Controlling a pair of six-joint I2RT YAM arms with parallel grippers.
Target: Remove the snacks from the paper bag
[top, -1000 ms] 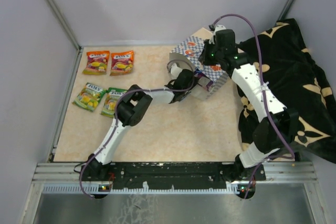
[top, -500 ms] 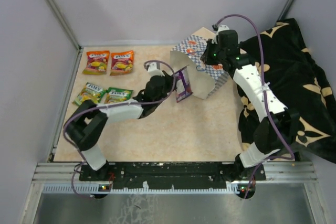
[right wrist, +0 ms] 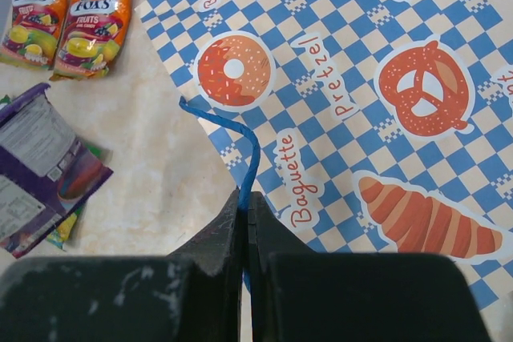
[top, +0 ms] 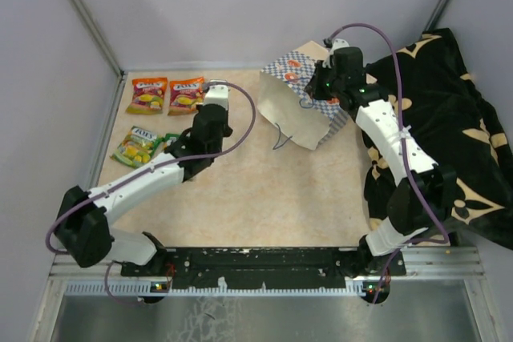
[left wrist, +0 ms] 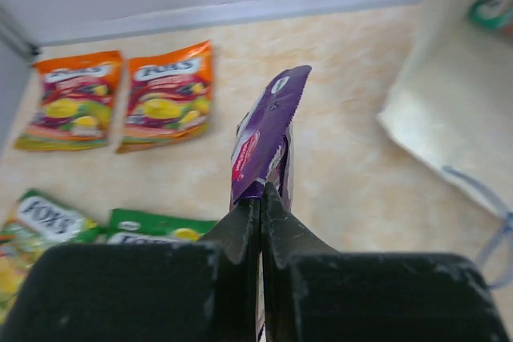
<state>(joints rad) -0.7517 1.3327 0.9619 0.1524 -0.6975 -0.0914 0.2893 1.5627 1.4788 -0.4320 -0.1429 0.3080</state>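
- Left claw (left wrist: 260, 198) clamped shut on a purple packet (left wrist: 268, 130), above the table (top: 264, 190) near its far-left corner;
- Right claw (right wrist: 247, 198) pinches the cord (right wrist: 250, 158) of the bag (top: 292, 106), by the far edge;
- Orange packets (left wrist: 164, 98) and green packets (left wrist: 48, 218) lie in the far-left corner.

Paper bag (top: 298, 110) tipped on side, back R, checked side up. 2 orange pkts (top: 147, 94) flat, side by side, back L of surface (top: 264, 198); green pkts (top: 136, 146) just nearer. Purple pkt (left wrist: 268, 130) upright, edge-on, off surface.
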